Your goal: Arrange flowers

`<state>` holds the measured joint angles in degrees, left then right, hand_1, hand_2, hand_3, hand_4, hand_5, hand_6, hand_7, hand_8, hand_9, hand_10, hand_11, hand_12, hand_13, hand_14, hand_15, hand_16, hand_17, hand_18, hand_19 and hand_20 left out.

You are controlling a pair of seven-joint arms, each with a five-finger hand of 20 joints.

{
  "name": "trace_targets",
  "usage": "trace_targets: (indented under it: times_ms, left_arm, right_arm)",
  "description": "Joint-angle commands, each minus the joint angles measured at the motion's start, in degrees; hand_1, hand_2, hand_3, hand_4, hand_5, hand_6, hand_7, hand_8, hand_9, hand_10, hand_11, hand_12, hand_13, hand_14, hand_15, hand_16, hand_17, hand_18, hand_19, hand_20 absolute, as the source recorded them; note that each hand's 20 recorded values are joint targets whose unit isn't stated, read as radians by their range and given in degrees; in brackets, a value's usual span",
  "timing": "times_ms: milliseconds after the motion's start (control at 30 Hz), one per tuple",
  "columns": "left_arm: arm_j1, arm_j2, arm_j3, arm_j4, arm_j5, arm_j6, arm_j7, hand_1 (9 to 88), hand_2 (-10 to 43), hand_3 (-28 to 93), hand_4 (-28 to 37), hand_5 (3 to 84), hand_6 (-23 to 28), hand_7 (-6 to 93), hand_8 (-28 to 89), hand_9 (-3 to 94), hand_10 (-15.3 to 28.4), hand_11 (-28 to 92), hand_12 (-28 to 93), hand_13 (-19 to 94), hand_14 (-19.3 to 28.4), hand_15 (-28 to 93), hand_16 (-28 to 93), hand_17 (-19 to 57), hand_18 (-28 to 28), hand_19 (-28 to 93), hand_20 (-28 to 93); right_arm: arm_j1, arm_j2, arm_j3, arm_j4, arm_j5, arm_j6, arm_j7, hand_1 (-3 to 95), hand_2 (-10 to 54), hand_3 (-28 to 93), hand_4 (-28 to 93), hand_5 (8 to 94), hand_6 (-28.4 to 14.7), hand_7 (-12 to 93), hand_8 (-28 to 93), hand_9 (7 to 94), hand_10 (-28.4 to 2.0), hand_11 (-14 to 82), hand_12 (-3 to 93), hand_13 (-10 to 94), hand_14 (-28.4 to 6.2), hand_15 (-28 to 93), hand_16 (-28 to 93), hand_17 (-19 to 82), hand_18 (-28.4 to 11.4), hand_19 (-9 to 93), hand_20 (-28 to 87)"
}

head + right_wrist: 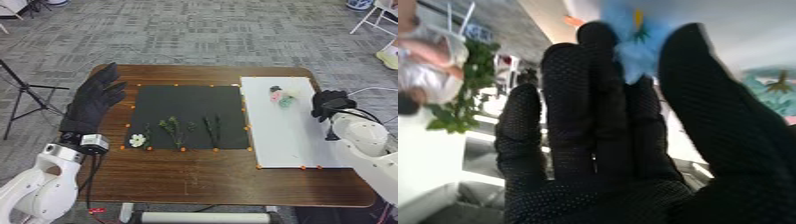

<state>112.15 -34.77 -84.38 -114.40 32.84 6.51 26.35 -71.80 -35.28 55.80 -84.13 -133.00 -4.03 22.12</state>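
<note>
Blue flower [636, 52], likely light, soft — best held underneath. Right robot hand [330, 100] pinches it, at the board's [289, 135] two o'clock.

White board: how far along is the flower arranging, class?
Partly done: a pink flower and a teal flower already lie on the white board. In hand: a blue flower, between thumb and fingers of the right robot hand. Apparently left: the white flower and green sprigs on the black mat.
</note>
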Motion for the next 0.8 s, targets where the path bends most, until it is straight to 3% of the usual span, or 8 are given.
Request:
trace_targets:
  times_ms: [33,133,300,367,433,533,767,800]
  left_arm:
    - [0.4,0.89,-0.99,-0.43,0.29,-0.21,-0.06,28.0,-4.2,66,-25.3,23.4,1.7,16.2,-8,17.6,9.7,13,19,16,13.1,24,6,-10.8,18.8,36,12]
    - [-0.5,1.61,-0.84,-0.14,0.09,-0.21,-0.36,27.9,-4.2,66,-25.3,23.4,1.7,16.1,-8,17.6,9.7,13,19,16,13.0,24,6,-10.8,18.9,36,12]
    - [-5.7,4.47,2.00,1.18,0.25,-1.24,-1.09,27.9,-4.2,66,-25.3,23.4,1.7,16.2,-8,17.7,9.7,13,19,16,13.1,24,6,-10.8,18.9,36,12]
    - [-5.7,4.85,1.34,1.17,0.84,-1.72,-1.59,27.9,-4.1,66,-25.3,23.4,1.7,16.2,-8,17.7,9.7,13,19,16,13.1,24,6,-10.8,18.9,36,12]
    - [-2.9,5.04,-1.22,0.37,0.58,-0.64,-0.96,27.8,-3.9,66,-25.3,23.3,1.7,16.3,-8,17.6,9.7,13,19,16,13.0,24,6,-10.8,18.9,36,12]
    - [-2.7,5.05,-1.59,0.65,0.16,-0.37,-1.41,27.8,-3.9,66,-25.2,23.3,1.7,16.2,-8,17.5,9.6,13,19,16,12.9,24,6,-10.8,18.8,36,12]
    - [-13.1,5.74,5.78,3.04,0.27,-0.67,0.50,27.9,-4.1,66,-25.2,23.3,1.7,16.2,-8,17.6,9.7,13,19,16,12.9,24,6,-10.8,18.9,36,12]
    - [-14.9,5.66,6.91,3.69,0.41,-0.98,0.11,27.9,-4.0,66,-25.3,23.3,1.7,16.2,-8,17.6,9.7,13,19,16,12.9,24,6,-10.8,18.9,36,12]
  right_arm:
    - [0.7,-0.3,-0.7,-0.5,-3.0,5.5,-2.2,52.2,-9.5,81,-28,67.6,4.6,52,4,84.8,-3.5,17.6,47.6,70,0.8,57,45,31,-17.6,78,52]
    - [2.5,0.1,-2.2,-2.9,-2.6,9.8,-3.1,52.3,-9.5,83,-28,70.8,3.6,49,3,86.7,-3.0,16.9,48.3,72,0.7,57,46,32,-17.9,79,52]
    - [12.2,-4.2,-10.2,-6.3,-2.0,16.3,-6.7,52.3,-9.5,83,-28,71.6,3.1,49,3,87.2,-3.6,16.4,49.2,72,0.5,56,47,32,-17.9,79,53]
    - [16.8,-8.2,-14.4,-6.5,-1.3,18.6,-9.4,52.3,-9.5,83,-28,71.7,3.1,49,3,87.2,-3.5,16.3,49.2,72,0.4,56,47,32,-17.9,79,53]
    - [20.3,-13.2,-17.7,-7.0,-1.1,18.8,-11.6,52.3,-9.5,83,-28,71.7,3.0,49,3,87.2,-3.5,16.2,49.2,72,0.4,57,47,32,-17.9,79,53]
    - [22.3,-20.8,-20.3,-6.9,-1.1,18.3,-13.8,52.6,-9.5,83,-28,71.7,2.9,49,3,87.1,-3.5,16.2,49.5,72,0.4,57,47,32,-17.9,79,53]
    - [22.2,-31.2,-24.2,-3.7,-2.2,16.4,-12.5,52.7,-9.5,82,-28,71.5,3.0,49,2,87.1,-3.4,15.8,49.3,72,0.3,57,47,32,-17.6,78,53]
    - [22.0,-32.5,-24.3,-2.2,-2.6,15.9,-12.7,52.7,-9.5,82,-28,71.4,3.1,49,2,87.1,-3.3,15.8,49.2,72,0.3,57,48,32,-17.7,78,53]
